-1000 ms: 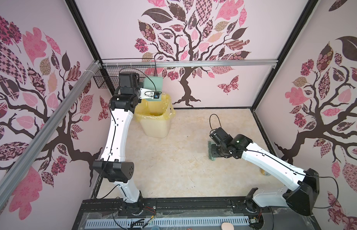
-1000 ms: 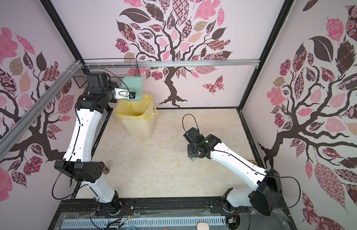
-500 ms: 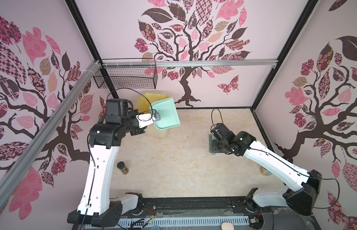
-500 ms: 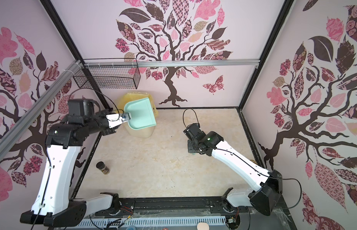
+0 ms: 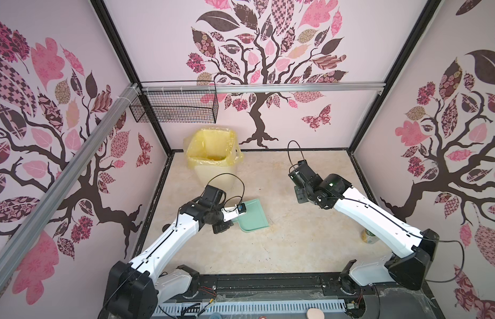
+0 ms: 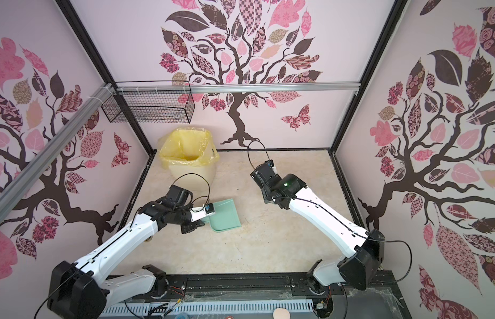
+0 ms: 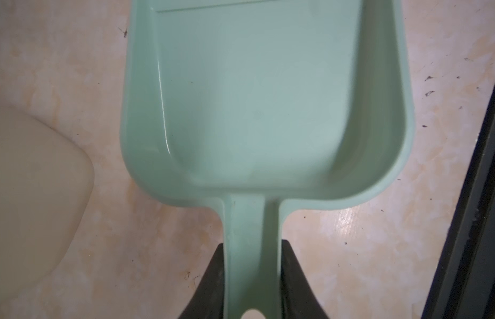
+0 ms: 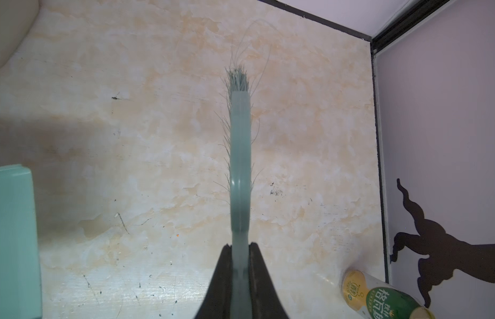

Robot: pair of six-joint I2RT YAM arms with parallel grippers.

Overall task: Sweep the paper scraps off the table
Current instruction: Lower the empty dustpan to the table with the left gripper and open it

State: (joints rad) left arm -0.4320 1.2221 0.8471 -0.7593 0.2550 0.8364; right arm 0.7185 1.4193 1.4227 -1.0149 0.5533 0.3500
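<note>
The left arm (image 5: pixel 169 238) and right arm (image 5: pixel 379 221) are white shells with chunky black joints and a thin black cable loop each. A green light (image 5: pixel 334 182) glows on the right arm toward 3 o'clock; the left pincer (image 7: pixel 253 245) and right pincer (image 8: pixel 240 245) are black.

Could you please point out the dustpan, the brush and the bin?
dustpan (image 5: pixel 253 216): in a top view, its floor.
brush (image 8: pixel 241 154): in the right wrist view, its spine.
bin (image 5: pixel 210 172): in a top view, its wall.

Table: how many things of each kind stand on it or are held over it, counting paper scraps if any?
dustpan: 1
brush: 1
bin: 1
can: 1
paper scraps: 0 seen
Total: 4
</note>
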